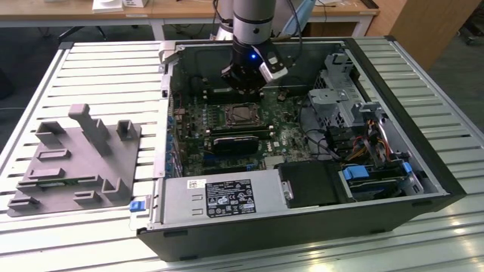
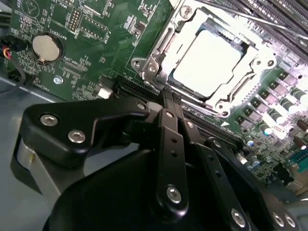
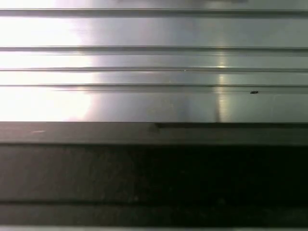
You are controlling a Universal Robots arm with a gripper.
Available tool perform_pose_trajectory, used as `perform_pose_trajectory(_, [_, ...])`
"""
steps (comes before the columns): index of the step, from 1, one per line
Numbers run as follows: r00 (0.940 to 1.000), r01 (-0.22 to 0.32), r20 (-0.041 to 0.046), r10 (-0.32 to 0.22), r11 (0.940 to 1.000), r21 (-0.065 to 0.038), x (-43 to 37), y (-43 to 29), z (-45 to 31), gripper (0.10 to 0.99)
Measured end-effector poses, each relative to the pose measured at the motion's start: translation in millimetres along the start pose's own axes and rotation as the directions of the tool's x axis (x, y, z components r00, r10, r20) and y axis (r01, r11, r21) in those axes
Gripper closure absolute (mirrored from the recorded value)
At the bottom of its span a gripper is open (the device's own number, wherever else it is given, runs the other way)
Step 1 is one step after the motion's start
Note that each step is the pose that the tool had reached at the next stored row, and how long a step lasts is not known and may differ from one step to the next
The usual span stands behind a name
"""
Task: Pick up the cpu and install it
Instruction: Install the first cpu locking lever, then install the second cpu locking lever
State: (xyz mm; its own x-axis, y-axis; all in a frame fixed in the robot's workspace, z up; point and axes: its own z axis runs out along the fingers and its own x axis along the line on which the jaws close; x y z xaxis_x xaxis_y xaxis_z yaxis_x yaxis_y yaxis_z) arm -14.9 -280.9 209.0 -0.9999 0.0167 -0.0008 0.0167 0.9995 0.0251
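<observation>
The cpu [image 2: 207, 62], a pale silver square, lies flat inside the motherboard socket [image 2: 154, 67], with the metal frame around it. In the exterior view the socket [image 1: 240, 115] sits mid-board inside the open computer case. My gripper [image 1: 243, 95] hangs just above and behind the socket. In the second wrist view my gripper [image 2: 171, 97] has its two black fingers [image 2: 166, 118] pressed together at the socket's edge. It is shut, nothing is between the fingers, and it stays apart from the cpu.
A grey plastic fixture block [image 1: 72, 161] lies on the slatted table at the exterior view's left. Case walls [image 1: 168, 113], a drive cage [image 1: 340, 96], cables [image 1: 363, 141] and the power supply [image 1: 219, 195] ring the motherboard. A coin battery [image 2: 47, 47] sits on the board.
</observation>
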Motion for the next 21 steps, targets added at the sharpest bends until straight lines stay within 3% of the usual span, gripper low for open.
perform_pose_trajectory(21, [1.0,0.0,0.0001,0.0,1.0,0.0,-0.2,-7.2,-0.2,0.98])
